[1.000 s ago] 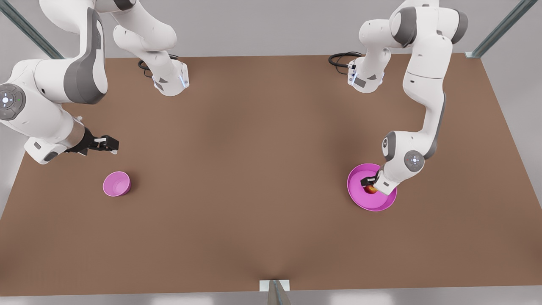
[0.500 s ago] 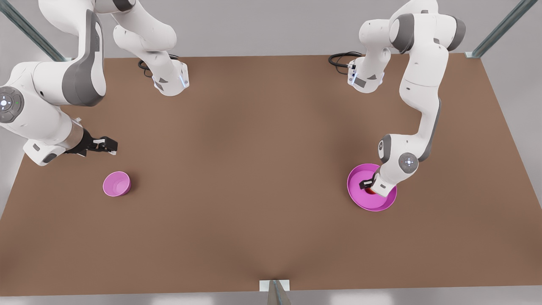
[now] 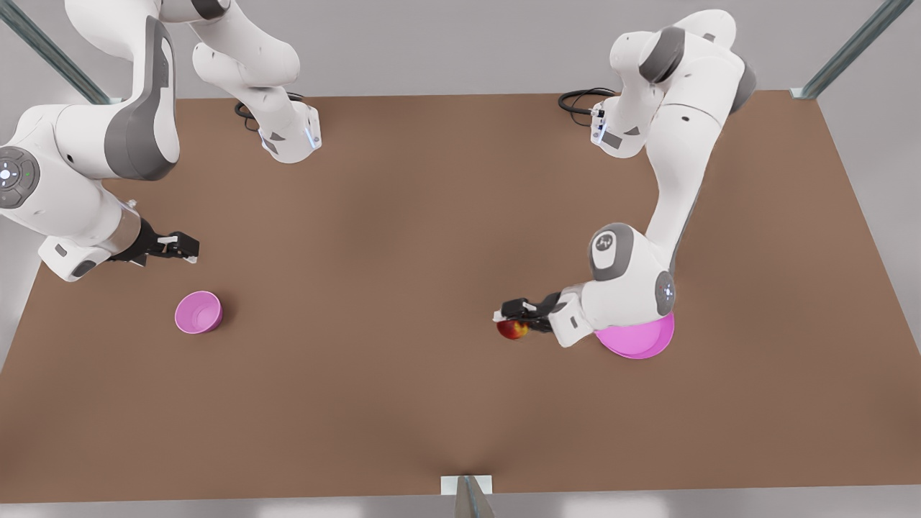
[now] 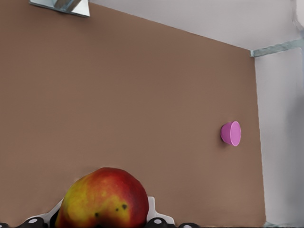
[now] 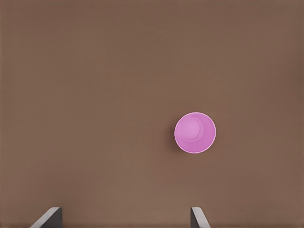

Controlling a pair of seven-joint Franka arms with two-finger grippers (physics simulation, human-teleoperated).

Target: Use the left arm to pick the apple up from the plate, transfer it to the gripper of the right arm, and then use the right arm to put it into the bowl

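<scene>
plate half hidden behind left arm, apple cut off

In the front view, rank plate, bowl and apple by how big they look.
1. plate, widest though the left arm covers part of it.
2. bowl, clearly smaller.
3. apple, smallest, held off the plate in the left gripper.
</scene>
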